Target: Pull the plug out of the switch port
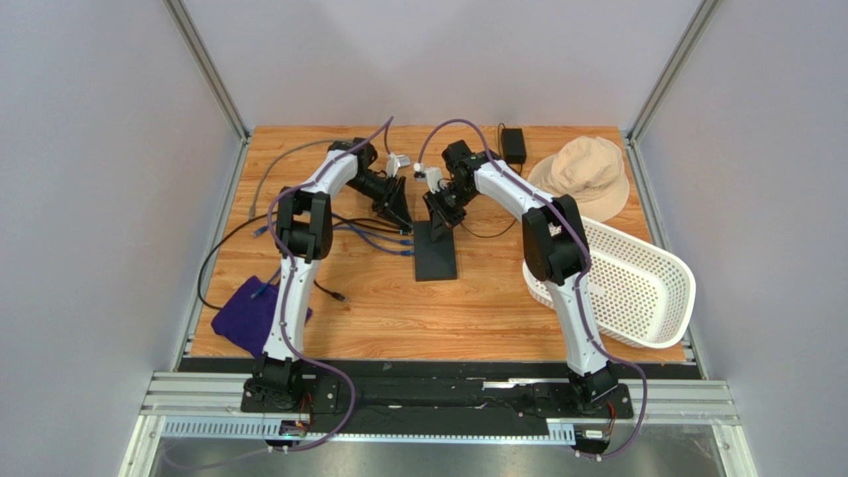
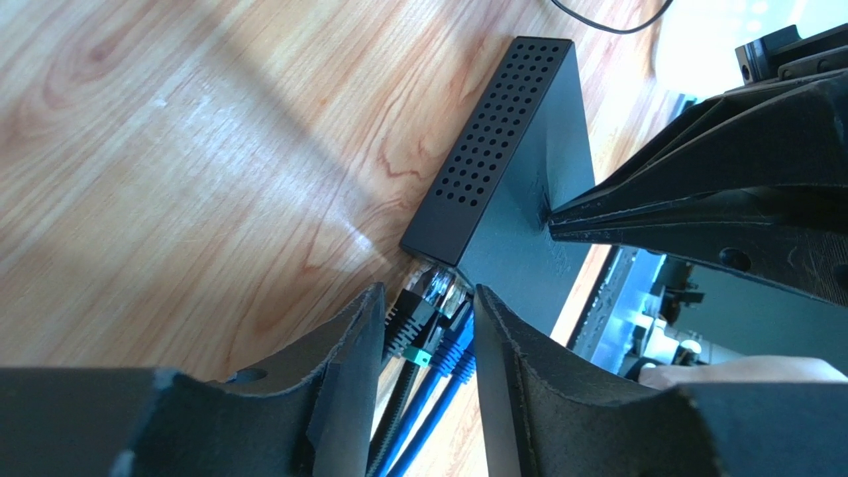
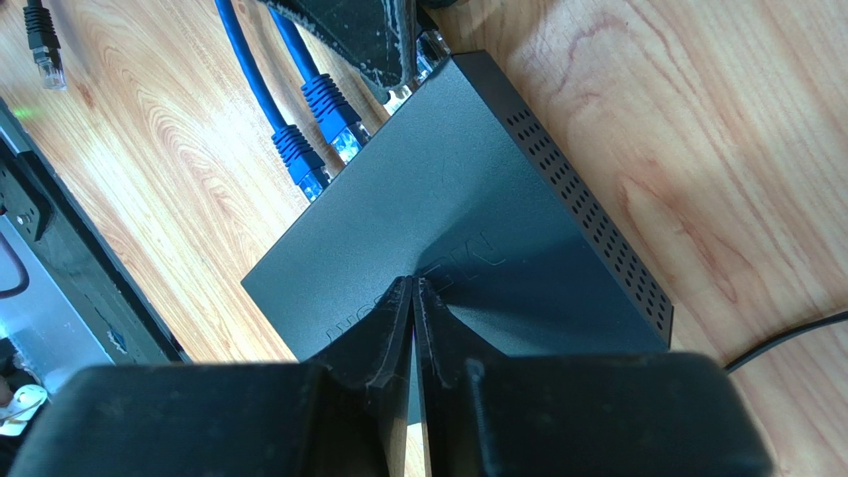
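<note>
2 left fingers (image 2: 360,323) parted around the plug (image 2: 411,316), right fingers (image 3: 396,313) closed, tips on the switch (image 3: 468,189)

switch (image 2: 518,199) sockets hidden by plugged cables (image 2: 443,376), black plug (image 2: 406,323) partly behind left end effector (image 2: 428,298)

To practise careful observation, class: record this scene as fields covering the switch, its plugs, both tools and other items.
switch: flat on the table, cables in one end
plugs: two black plugs, blue plugs beside it, all at the sockets
left tool: open, straddling the plugs
right tool: shut, tips on the switch's top
other items: bucket hat, white basket, purple cloth
</note>
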Robot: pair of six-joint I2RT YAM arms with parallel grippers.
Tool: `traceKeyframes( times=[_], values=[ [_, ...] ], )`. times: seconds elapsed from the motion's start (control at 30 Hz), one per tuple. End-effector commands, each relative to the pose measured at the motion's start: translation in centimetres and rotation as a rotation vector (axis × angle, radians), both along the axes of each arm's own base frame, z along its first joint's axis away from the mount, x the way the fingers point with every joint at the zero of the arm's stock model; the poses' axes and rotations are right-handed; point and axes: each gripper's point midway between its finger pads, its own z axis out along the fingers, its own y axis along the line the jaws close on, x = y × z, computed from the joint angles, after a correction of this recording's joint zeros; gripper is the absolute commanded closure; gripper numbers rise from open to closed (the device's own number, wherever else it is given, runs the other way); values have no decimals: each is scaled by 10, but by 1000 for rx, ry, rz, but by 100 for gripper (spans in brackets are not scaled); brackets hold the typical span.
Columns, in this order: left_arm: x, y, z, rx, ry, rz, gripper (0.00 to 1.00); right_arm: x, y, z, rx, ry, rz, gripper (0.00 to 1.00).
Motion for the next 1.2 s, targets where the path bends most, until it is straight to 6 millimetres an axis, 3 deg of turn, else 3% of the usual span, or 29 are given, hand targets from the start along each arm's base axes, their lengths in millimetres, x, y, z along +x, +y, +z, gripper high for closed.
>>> traceKeyframes(
  times=[0.0,0.17,0.47,0.57,0.83,1.17],
  values=[
    [-2,-5,5,-33,-31,-48,55,0,-12,-24,-78,-4,9,88],
    [-13,-11,4,2,-103,-153,56,0,-10,-26,-79,2,10,88],
    [-13,-13,5,9,-83,-141,63,-2,-11,-27,-78,11,12,88],
    [-22,-18,6,-17,-32,-148,65,-5,-11,-27,-76,19,13,88],
    [-44,-36,0,-112,97,-146,76,-13,-15,-29,-84,42,10,88],
    [-38,-35,2,-175,161,-88,96,-19,-18,-29,-96,50,16,87]
  ],
)
